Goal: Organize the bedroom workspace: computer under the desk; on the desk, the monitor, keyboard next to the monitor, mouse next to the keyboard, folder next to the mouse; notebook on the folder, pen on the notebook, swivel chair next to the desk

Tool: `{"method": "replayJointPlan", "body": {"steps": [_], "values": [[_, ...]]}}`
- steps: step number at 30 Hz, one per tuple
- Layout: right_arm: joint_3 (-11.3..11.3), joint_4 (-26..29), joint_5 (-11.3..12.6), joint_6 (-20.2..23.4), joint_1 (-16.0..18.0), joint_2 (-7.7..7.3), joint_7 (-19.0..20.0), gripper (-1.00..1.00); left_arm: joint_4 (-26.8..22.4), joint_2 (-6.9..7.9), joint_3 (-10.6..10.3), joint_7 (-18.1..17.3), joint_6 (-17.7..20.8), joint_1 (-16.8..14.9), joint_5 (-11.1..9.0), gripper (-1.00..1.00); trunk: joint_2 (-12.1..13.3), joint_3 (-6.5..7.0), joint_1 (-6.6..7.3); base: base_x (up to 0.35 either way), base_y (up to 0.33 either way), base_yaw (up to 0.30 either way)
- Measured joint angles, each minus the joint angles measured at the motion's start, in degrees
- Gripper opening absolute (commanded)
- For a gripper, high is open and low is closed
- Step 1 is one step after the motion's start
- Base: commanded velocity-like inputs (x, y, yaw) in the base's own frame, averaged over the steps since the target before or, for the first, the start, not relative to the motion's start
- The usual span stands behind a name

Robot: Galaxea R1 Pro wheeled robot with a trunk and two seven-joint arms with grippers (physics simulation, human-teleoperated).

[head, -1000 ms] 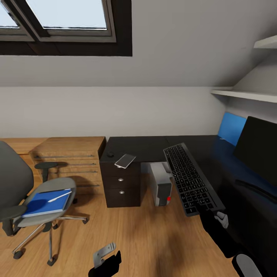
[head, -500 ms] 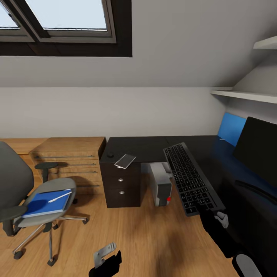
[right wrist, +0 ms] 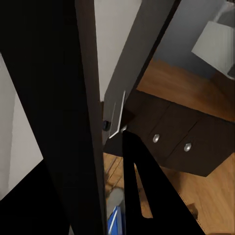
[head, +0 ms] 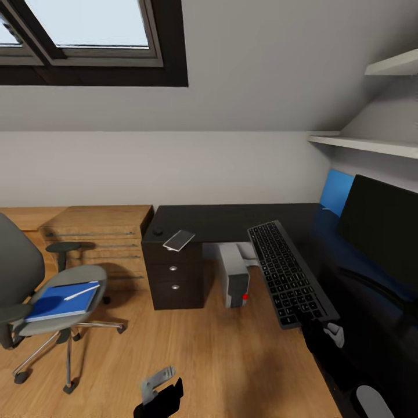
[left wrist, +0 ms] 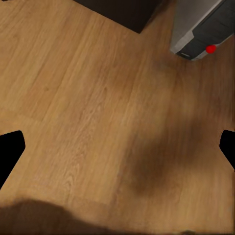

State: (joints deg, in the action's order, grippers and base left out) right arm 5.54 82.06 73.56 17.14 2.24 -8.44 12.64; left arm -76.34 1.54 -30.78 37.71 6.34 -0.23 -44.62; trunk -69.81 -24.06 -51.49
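Observation:
My right gripper (head: 318, 325) is shut on the near end of the keyboard (head: 288, 271), which hangs tilted in the air at the front edge of the black desk (head: 232, 216). The monitor (head: 380, 229) stands on the desk's right wing. Under the desk sits the computer (head: 232, 276). The mouse (head: 158, 230) and the notebook (head: 179, 240) lie on the desk's left corner above the drawers. The blue folder (head: 62, 300), with the pen (head: 81, 292) on it, rests on the swivel chair (head: 23, 273) at the left. My left gripper (head: 159, 390) hangs low over the floor, open (left wrist: 117, 152).
A light wooden chest of drawers (head: 98, 232) stands against the wall left of the desk. White shelves (head: 371, 145) run above the monitor, with a blue panel (head: 335, 191) behind it. Wooden floor (head: 191, 348) lies between the chair and the desk.
The whole picture has shifted left, so the camera has turned slightly to the right. The keyboard stays in my right gripper; the left gripper has not moved.

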Motion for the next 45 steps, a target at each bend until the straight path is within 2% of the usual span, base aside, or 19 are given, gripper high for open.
{"method": "replayJointPlan", "body": {"steps": [4,7,11,14,15,17,20,26,45], "values": [[0.23,-0.34,2.19,1.23,-0.01,-0.05,-0.14,-1.0,0.0,0.0,0.01,0.05,0.0,0.0,0.01,1.0,0.0,0.0,0.0,-0.129,-0.289,0.0],[2.48,-1.24,3.5,3.25,0.0,-0.02,-0.21,-1.0,-0.01,0.0,0.02,0.07,0.0,0.0,0.02,1.0,0.0,0.0,0.0,-0.129,-0.289,0.0],[4.11,-1.59,3.91,4.2,0.01,0.06,-0.4,-1.0,0.0,0.0,-0.01,0.08,0.0,0.01,0.01,1.0,0.0,0.0,0.0,-0.129,-0.289,0.0],[4.56,-2.21,3.88,4.42,0.0,0.08,-2.05,-1.0,0.0,0.0,-0.05,0.07,0.0,0.0,-0.02,1.0,0.0,0.0,0.0,-0.129,-0.289,0.0],[4.6,-2.71,4.4,4.46,0.0,0.08,-2.57,-1.0,0.0,0.0,-0.07,0.11,0.0,0.03,-0.04,1.0,0.0,-0.01,0.0,-0.128,-0.289,0.0],[4.65,-4.33,7.41,4.74,0.01,-0.02,-3.41,-1.0,0.0,0.0,-0.08,0.15,0.0,0.0,0.0,1.0,0.0,0.0,0.0,-0.089,-0.222,0.0],[4.65,-5.06,8.72,4.82,0.01,-0.13,-4.07,-1.0,-0.01,0.0,-0.08,0.14,0.01,0.0,0.01,1.0,0.0,0.0,0.01,-0.028,-0.073,0.0],[4.51,-7.14,8.82,4.9,0.0,-0.1,-5.31,-1.0,-0.01,-0.08,-0.15,0.02,0.01,0.01,-0.14,1.0,0.0,-0.01,0.01,-0.005,-0.014,0.0],[4.55,-11.86,9.02,6.39,0.39,-0.23,-5.58,-1.0,-0.01,-0.07,-0.16,0.1,0.01,0.0,-0.06,1.0,0.0,0.0,0.01,0.0,0.0,0.0]]}}
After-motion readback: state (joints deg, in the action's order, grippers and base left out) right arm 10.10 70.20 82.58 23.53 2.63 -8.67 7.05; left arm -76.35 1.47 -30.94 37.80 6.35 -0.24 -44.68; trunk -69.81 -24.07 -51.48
